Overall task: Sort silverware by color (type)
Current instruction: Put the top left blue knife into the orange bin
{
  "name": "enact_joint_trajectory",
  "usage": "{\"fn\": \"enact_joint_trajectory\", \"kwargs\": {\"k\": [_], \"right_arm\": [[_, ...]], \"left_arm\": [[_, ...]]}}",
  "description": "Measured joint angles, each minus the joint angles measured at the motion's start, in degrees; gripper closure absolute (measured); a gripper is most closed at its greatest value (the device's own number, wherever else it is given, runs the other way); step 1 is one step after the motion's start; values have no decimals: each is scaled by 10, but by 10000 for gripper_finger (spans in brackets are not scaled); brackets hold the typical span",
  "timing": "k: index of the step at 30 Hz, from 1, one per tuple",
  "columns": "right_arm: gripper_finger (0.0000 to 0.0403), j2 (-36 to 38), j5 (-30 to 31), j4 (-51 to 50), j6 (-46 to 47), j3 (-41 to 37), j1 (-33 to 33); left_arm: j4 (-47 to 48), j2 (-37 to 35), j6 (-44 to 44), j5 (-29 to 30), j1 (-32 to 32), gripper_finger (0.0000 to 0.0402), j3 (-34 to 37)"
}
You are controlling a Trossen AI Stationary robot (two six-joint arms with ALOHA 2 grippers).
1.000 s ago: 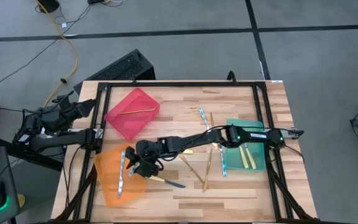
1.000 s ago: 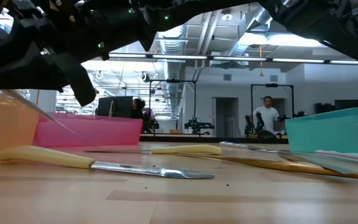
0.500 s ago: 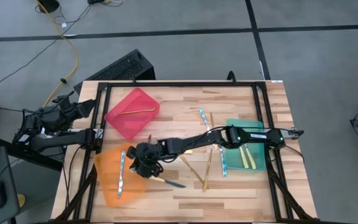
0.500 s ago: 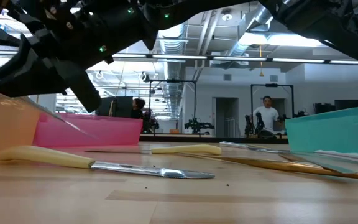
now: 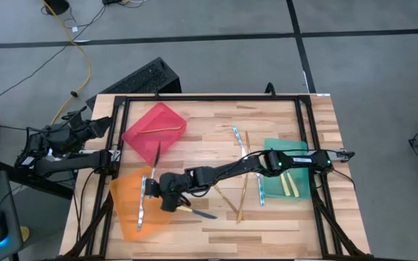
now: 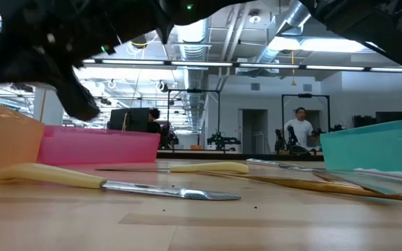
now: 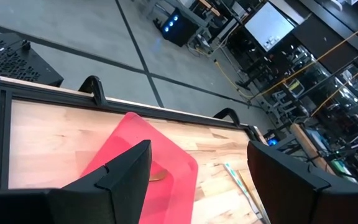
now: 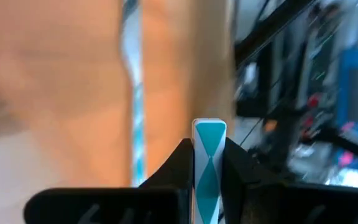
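I read the pale butcher-block wooden counter (image 5: 194,123) as the sorting field, with three translucent plastic bins spread apart so that each colour of silverware has its own destination.

The right arm reaches across from the right of the high view toward lower left. Its right end effector (image 5: 153,187) sits over the inner edge of the translucent orange plastic bin (image 5: 125,217). In the right wrist view the fingers (image 8: 176,163) are narrow, clamped on a slim silvery-blue shiny cutlery piece (image 8: 209,168), held end-on. I judge it is carried here because a second silvery-blue piece (image 5: 142,204) already lies in that bin.

The translucent red plastic bin (image 5: 167,116), upper left of the counter, holds one all-gold piece (image 5: 160,130). The translucent green plastic bin (image 5: 305,190), at right, holds yellow-handled pieces (image 5: 287,183).

Unsorted items lie centre frame: a yellow-handled knife with a dark blade (image 5: 194,212) just beside the right end effector, gold pieces (image 5: 242,196), and a blue piece with a gold one higher up (image 5: 236,138). The knife lies close to the release point and could be brushed on withdrawal.

The left end effector (image 7: 197,168) waits off the counter's left edge, fingers wide apart and empty.
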State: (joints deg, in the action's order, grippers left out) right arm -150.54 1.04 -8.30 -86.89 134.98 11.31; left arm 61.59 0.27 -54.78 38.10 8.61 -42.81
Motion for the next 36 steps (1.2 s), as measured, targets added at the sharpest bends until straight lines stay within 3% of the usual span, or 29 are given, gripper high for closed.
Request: {"fn": "enact_joint_trajectory", "kwargs": {"k": [5, 11, 16, 19, 25, 36], "right_arm": [[348, 0, -126, 66, -4, 0, -1], [348, 0, -279, 96, 116, 0, 2], [348, 0, -294, 99, 142, 0, 2], [348, 0, -334, 103, 194, 0, -1], [348, -8, -358, 102, 281, 1, -11], [346, -8, -358, 102, 286, 0, -14]], "left_arm": [[0, 0, 0, -2, 0, 155, 0], [0, 0, -1, -2, 0, 155, 0], [0, 0, -1, -2, 0, 155, 0], [0, 0, -6, -2, 0, 155, 0], [0, 0, -8, 1, 0, 155, 0], [5, 0, -14, 8, 0, 155, 0]]}}
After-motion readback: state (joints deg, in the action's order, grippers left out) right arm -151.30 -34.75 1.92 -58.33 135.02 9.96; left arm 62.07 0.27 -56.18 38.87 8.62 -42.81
